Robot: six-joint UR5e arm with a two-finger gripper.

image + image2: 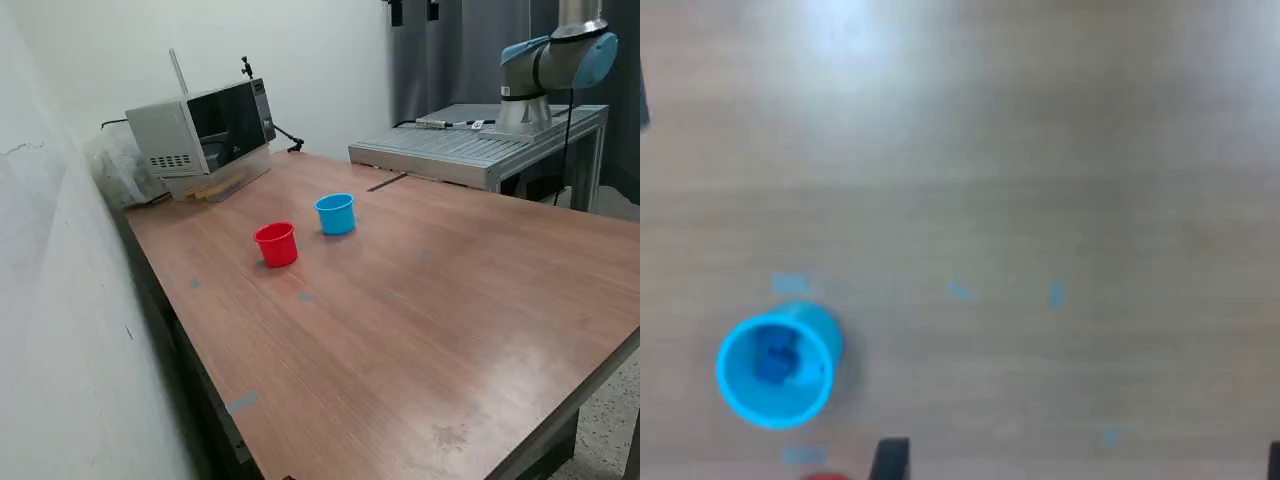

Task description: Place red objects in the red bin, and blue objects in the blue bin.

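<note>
The red bin (276, 243) and blue bin (335, 213) stand upright, near each other, on the table (420, 320). A dark blue shape lies inside the blue bin. A microwave (200, 130) sits at the table's far corner; the end effector is open and empty.

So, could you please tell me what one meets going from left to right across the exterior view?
Microwave → red cup → light blue cup → grey metal side table → the arm's base. The two cups stand on the wooden table; the gripper is at the top edge of this view.
</note>
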